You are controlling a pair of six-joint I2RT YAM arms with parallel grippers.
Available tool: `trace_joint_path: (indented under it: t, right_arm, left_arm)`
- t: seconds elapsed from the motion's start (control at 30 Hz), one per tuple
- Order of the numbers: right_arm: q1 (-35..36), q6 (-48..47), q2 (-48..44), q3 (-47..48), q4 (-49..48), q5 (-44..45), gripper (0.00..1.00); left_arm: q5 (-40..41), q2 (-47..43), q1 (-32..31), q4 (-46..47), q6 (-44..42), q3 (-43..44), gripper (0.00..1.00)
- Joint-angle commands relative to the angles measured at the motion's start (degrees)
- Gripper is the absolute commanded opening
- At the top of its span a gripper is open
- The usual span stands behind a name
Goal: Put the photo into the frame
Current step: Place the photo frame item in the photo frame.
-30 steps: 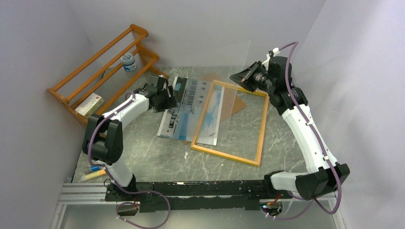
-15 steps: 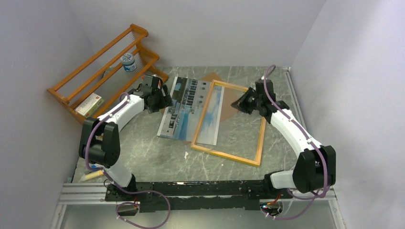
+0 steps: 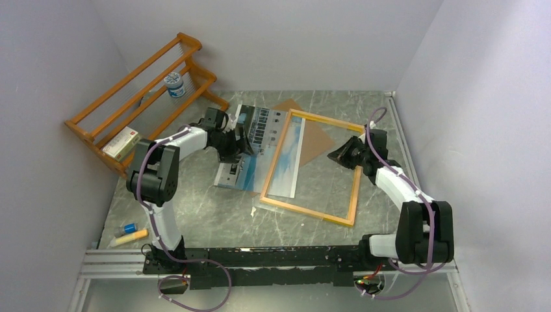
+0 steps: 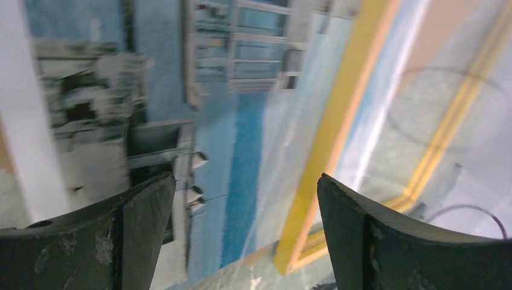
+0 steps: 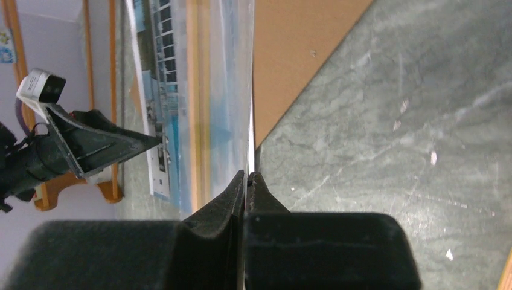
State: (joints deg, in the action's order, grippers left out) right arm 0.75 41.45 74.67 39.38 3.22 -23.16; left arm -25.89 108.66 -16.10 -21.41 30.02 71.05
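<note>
Left gripper (image 4: 243, 182), just right of the wooden rack (image 3: 130, 84), hangs low over the photo (image 3: 263, 127) with its fingers spread wide and nothing between them. Whether a fingertip touches the print cannot be told. The left wrist view is blurred, and shows the building, a strip of blue and a yellow bar.

The photo lies face up on the table (image 3: 195, 208), outside the frame (image 3: 305, 212) for most of its width. Its right strip, blue sky, runs under the frame's left border and shows inside the opening. The arm hides part of its left edge.

The frame lies flat to the right, with its near border closest to the arm bases. A clear sheet (image 3: 318, 179) is held up over the frame. Its edges are hard to make out from above, so I cannot tell whether it is flat or tilted. A brown panel (image 5: 302, 54) lies beneath, mostly covered, with one corner poking past the frame's far border.

At the frame's right border, the right gripper (image 5: 246, 178) is clamped tight on the sheet's thin edge, seen end-on as a pale line running into the pinched fingers.
</note>
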Motion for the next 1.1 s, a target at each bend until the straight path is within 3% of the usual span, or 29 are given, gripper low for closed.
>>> trace_joint_path:
  t: [0.0, 0.27, 0.73, 1.07]
  right_arm:
    - [-3.2, -7.0, 1.5, 0.6, -8.2, -4.6, 0.01]
    - [-9.5, -14.5, 4.8, 3.8, -5.5, -13.3, 0.02]
    - [-13.7, -17.4, 6.1, 2.3, -7.6, -16.7, 0.04]
    - [-15.1, -18.8, 7.0, 1.6, -6.4, -16.1, 0.03]
  left_arm:
    - [-8.8, 1.6, -0.6, 3.8, -0.7, 3.3, 0.9]
    - [-2.5, 4.3, -4.2, 0.3, -2.8, 7.1, 0.89]
    - [-2.5, 10.4, -9.8, -1.8, -4.9, 13.0, 0.83]
    - [5.0, 13.2, -12.9, -7.3, -7.0, 16.4, 0.67]
